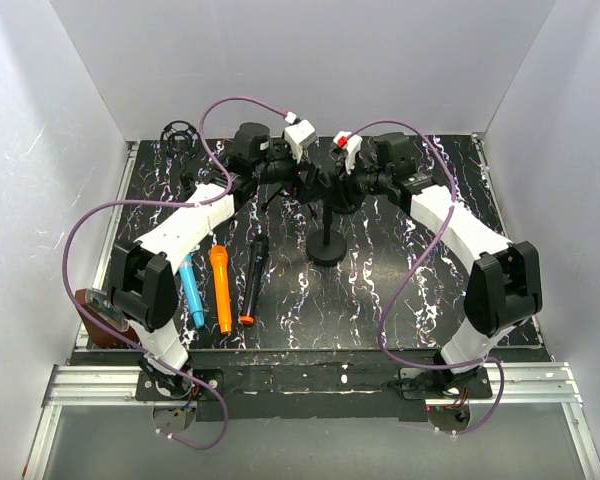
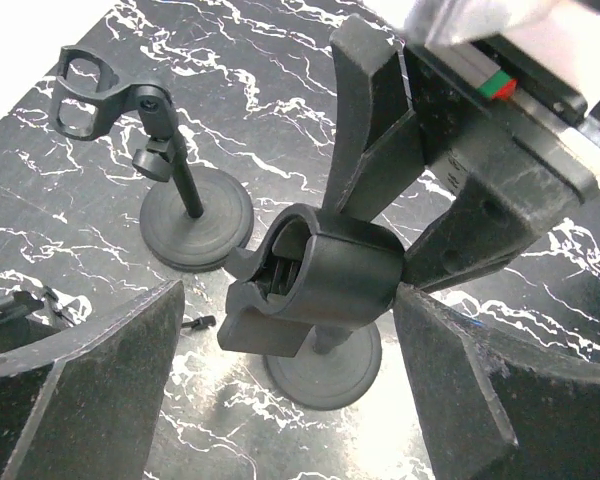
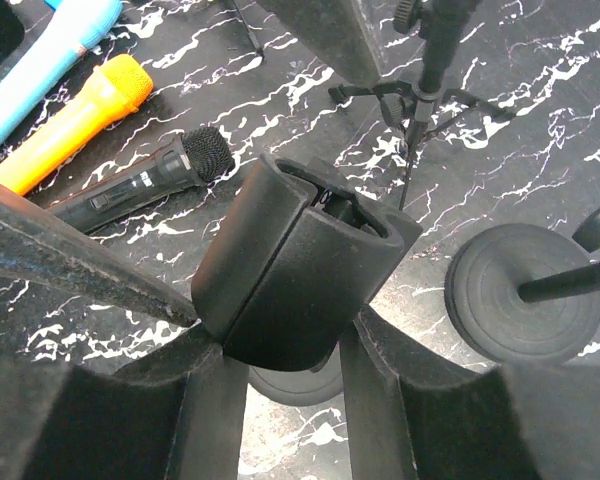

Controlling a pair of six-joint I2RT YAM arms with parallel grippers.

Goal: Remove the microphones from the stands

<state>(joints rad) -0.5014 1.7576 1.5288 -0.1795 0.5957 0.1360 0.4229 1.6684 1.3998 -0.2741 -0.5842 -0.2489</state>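
Where the left wall [image 1: 50, 150] met the black, white-veined table [image 1: 400, 290], a brown object [image 1: 90, 315] sat at the edge beside the left arm's base. Plain white walls closed in the back and both sides, and a metal rail [image 1: 310, 385] ran along the near edge. Just behind the stand at the centre stood a spare stand [image 1: 178, 132] with a bare clip. Right of the left arm, three microphones lay side by side on the table: a blue microphone [image 1: 190, 290], an orange microphone [image 1: 221, 290] and a black microphone [image 1: 253, 280], the black one nearest the stand [image 1: 326, 250]. Which of them was the one to be removed, I could not tell. A small tripod [image 1: 270, 198] stood behind them.

At the centre both arms met over the stand's clip [image 2: 330, 280], which looked to hold no microphone. The left gripper [image 2: 290, 292] was spread wide, its fingers either side of the clip without pinching it. The right gripper [image 3: 295, 340] was closed against the clip from the other side. Beyond it rose the right wall [image 1: 560, 150].
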